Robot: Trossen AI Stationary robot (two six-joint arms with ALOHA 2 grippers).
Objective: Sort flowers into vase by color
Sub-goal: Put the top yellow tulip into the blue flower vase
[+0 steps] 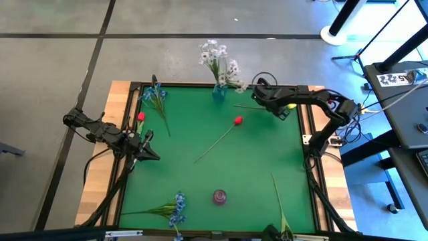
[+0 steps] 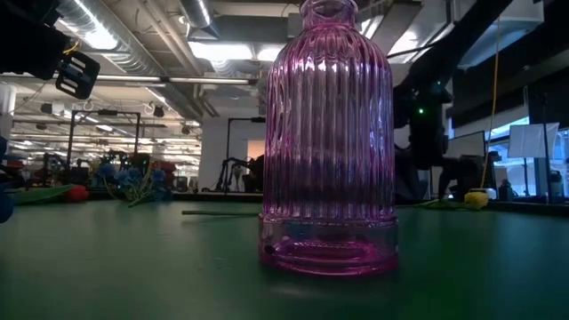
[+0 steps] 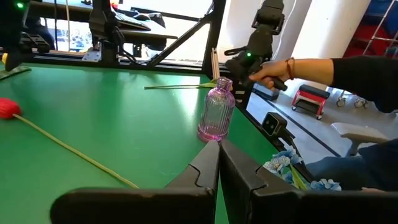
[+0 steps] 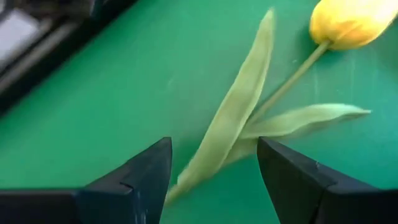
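From the high view I see the green felt-like table (image 1: pixel 254 161) in its dark frame; the right gripper (image 1: pixel 283 109) is at the far right side, over the yellow bud (image 1: pixel 292 106); the left gripper (image 1: pixel 151 151) waits at the left edge. A red bud (image 1: pixel 237 120) on a thin stem lies near the middle; another red bud (image 1: pixel 141 116) lies at the left edge, next to a blue bloom (image 1: pixel 155 94). The white sprigs (image 1: pixel 219 61) stand in a blue vase (image 1: pixel 219 92) at the far edge; a second blue bloom (image 1: pixel 176 206) lies at the near edge, beside the pink vase (image 1: pixel 219 197). I can read no writing.

In the low view the pink vase (image 2: pixel 329 142) is ribbed clear glass, a bottle shape, standing upright.

In the left wrist view the left fingers (image 3: pixel 211 168) are pressed together with nothing between them; a person's hand (image 3: pixel 272 73) holds a dark device beyond the table.

In the right wrist view the right fingers (image 4: pixel 149 168) are spread wide, 1 on each side of the long matte green leaves (image 4: pixel 236 118) of the smooth yellow bud (image 4: pixel 348 22); they grip nothing.
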